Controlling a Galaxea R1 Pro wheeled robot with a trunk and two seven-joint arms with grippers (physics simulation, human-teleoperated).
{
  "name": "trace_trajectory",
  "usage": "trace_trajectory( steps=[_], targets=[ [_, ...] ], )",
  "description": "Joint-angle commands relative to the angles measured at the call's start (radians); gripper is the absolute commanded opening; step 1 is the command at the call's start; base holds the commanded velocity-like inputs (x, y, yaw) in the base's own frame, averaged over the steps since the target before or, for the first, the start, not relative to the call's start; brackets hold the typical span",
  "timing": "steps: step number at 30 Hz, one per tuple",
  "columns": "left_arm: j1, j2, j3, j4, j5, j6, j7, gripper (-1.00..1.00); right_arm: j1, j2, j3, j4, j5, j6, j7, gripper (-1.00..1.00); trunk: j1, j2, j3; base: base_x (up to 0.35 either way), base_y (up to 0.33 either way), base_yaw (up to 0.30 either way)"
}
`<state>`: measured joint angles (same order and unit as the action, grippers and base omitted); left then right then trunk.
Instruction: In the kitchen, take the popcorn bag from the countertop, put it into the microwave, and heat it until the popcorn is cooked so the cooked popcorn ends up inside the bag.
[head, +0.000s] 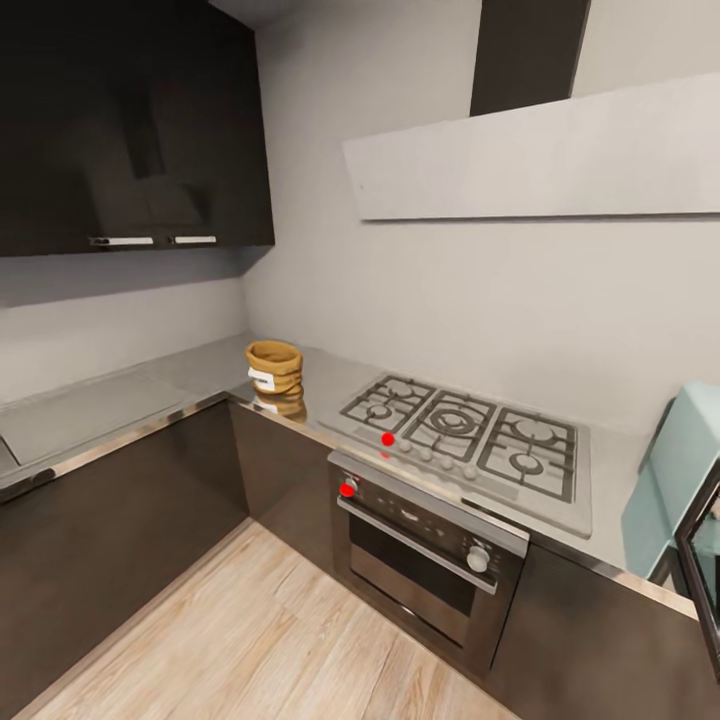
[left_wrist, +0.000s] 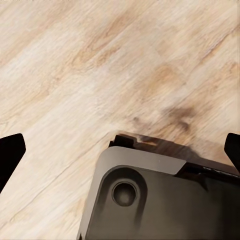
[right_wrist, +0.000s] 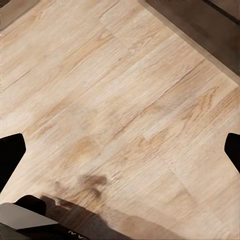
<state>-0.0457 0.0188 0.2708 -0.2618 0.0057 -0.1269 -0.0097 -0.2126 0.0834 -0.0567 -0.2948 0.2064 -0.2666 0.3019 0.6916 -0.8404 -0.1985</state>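
Grey walls (head: 450, 290), wood floor (head: 250, 640), glossy, seemingly black cabinets (head: 130, 120).

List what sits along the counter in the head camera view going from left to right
popcorn bag → gas hob, with the oven set below it → microwave at the right edge, all along the countertop.

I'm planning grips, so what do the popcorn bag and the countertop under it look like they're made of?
The popcorn bag looks like matte golden-tan paper, soft and creased with a rolled rim. The countertop looks like smooth light-grey metal or stone; it is faintly glossy, mirroring the bag beneath it.
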Motion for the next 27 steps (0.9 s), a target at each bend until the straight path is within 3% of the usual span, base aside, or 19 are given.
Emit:
trace_trajectory(
  steps=[1, 18, 27],
  targets=[
    [-0.001, 0.0, 0.002, 0.002, 0.001, -0.003, -0.001, 1.0, -0.001, 0.0, -0.006, 0.0, 0.008, -0.003, 0.003, 1.0, -0.004, 0.006, 0.002, 0.0, 0.0, 0.0],
    [-0.002, -0.002, -0.001, 0.002, 0.001, -0.002, -0.001, 1.0, -0.001, 0.001, -0.006, 0.0, 0.008, -0.003, 0.003, 1.0, -0.069, 0.125, 0.055, 0.0, 0.002, 0.0],
    [-0.002, -0.003, 0.003, 0.003, 0.007, -0.002, -0.001, 1.0, -0.001, 0.001, -0.006, 0.0, 0.008, -0.003, 0.003, 1.0, -0.104, 0.188, 0.083, 0.0, 0.189, 0.0]
  ],
)
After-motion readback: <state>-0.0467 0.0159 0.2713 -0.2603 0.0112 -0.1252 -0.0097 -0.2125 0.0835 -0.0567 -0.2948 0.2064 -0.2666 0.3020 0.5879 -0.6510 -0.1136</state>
